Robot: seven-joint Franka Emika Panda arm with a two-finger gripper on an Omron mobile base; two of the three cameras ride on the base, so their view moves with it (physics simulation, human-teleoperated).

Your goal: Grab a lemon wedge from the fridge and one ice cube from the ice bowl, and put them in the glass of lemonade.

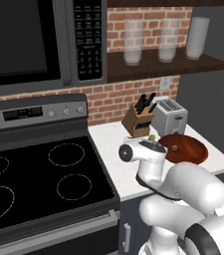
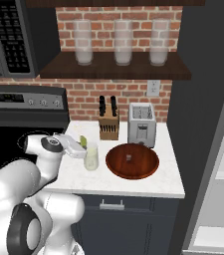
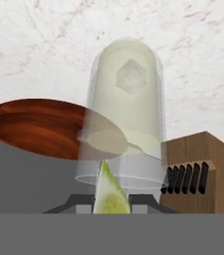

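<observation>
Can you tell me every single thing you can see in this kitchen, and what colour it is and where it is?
lemon wedge: 1, yellow-green, between the fingers, just above the glass
glass of lemonade: 1, clear, pale yellow drink, on the counter left of the bowl
ice bowl: 1, reddish-brown, counter front of the toaster
toaster: 1, silver, by the wall
knife block: 1, wooden, left of the toaster
frosted glasses: 3, on the shelf
stove: 1, black top
microwave: 1, dark, above the stove
fingers: 2, dark, shut on the wedge
</observation>
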